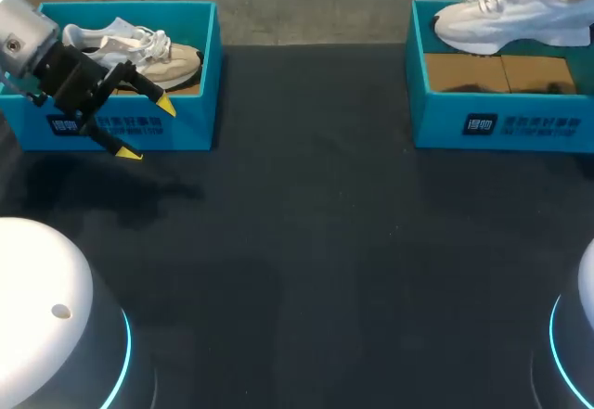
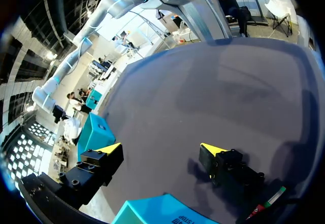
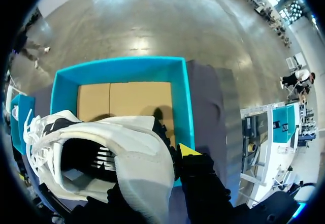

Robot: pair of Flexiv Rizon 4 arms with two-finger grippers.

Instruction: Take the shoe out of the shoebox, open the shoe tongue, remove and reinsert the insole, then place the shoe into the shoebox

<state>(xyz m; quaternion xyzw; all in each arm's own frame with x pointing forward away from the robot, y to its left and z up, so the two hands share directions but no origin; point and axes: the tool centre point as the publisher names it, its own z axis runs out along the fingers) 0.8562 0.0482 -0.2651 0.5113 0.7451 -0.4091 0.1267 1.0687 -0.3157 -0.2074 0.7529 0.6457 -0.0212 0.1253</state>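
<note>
Matt table [image 1: 306, 242]; cardboard-floored shoebox [image 1: 501, 126]; cloth shoe [image 1: 520, 15].

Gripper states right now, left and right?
left gripper: open, holding nothing.
right gripper: shut on the white lace-up mesh sneaker, above the teal cardboard shoebox.
</note>
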